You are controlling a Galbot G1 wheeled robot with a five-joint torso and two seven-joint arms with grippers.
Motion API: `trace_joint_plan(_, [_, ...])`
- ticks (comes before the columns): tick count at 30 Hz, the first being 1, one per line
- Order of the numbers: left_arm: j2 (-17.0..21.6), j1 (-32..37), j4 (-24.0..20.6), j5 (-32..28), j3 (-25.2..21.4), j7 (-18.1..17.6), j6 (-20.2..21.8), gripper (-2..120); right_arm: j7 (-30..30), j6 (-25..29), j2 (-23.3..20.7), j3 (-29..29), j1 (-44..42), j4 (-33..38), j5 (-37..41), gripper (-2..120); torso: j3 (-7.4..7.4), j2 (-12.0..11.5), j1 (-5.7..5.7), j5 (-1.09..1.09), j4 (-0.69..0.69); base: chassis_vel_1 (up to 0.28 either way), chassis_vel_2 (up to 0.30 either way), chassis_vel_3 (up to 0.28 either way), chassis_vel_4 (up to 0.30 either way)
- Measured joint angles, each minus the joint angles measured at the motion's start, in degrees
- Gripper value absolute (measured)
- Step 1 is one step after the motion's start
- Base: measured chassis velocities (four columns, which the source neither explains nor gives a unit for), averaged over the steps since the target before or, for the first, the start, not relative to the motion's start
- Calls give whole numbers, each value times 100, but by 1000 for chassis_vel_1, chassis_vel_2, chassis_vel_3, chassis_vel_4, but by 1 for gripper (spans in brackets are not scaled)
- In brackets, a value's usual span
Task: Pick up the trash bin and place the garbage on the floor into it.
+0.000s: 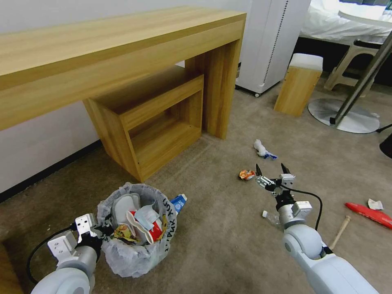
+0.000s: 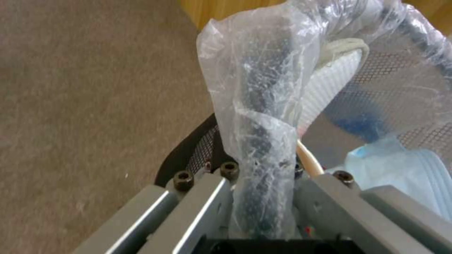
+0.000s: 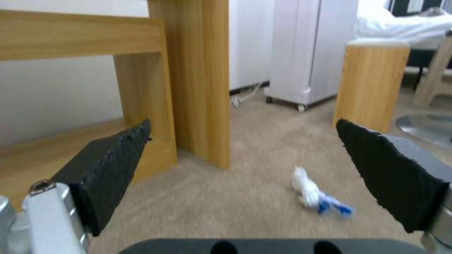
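Trash bin (image 1: 136, 228), its clear bag bulging over the rim, sits at the near left on the floor (image 1: 220, 228), already holding a white slipper (image 1: 122, 208), a red-and-white cup and other scraps, with a blue-white carton (image 1: 179, 202) leaning just outside its far edge. The left tool (image 1: 98, 230) is clamped on the bin's near-left rim; the left wrist view shows the bagged rim (image 2: 256, 141) running up between the two metal fingers (image 2: 207, 208).

The right tool (image 1: 270, 171) hangs over the carpet to the right of centre, its black pads (image 3: 113, 165) spread wide and nothing between them. Litter left on the floor lies around it: a crushed orange can (image 1: 246, 174) just to its left, a crumpled white-and-blue tissue (image 1: 261, 149) a little farther away and slightly left, a small clear scrap (image 1: 270, 216) near the wrist, and at the far right a red snack bag (image 1: 369, 214), a white scrap (image 1: 375, 204) and a wooden stick (image 1: 339, 232).

In the right wrist view the tissue (image 3: 313, 192) lies ahead, between the pads but nearer the right one, its long axis slanting near-right. By my reading the right arm is the nearer one for both can and tissue.
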Motion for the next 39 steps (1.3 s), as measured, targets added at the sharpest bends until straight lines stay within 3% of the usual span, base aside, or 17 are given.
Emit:
trace_joint_plan(14, [-140,-6,-5,121,63,8,-35,1,-17,290,-16,-94,97,-65,5,100,-1,0,-1,-1,0,-22,21,16,-18])
trace_joint_plan(16, [-129,-13,-4,121,65,8,-32,1,2,213,-43,-55,53,1,38,100,-1,0,-1,-1,0,0,0,0,0])
trace_joint_plan(19, [-120,-29,26,123,84,9,-31,1,279,-416,-142,41,-37,280,468,100,-1,0,-1,-2,-1,0,0,0,0])
trace_joint_plan(23, [-146,-40,47,148,118,25,-42,1,557,-827,-159,37,54,359,867,100,-1,0,-1,-1,-1,0,0,0,0])
trace_joint_plan(39, [-76,-183,413,241,-201,50,-121,1,457,-713,-154,2,5,441,701,100,-1,0,-1,-2,-1,0,0,0,0])
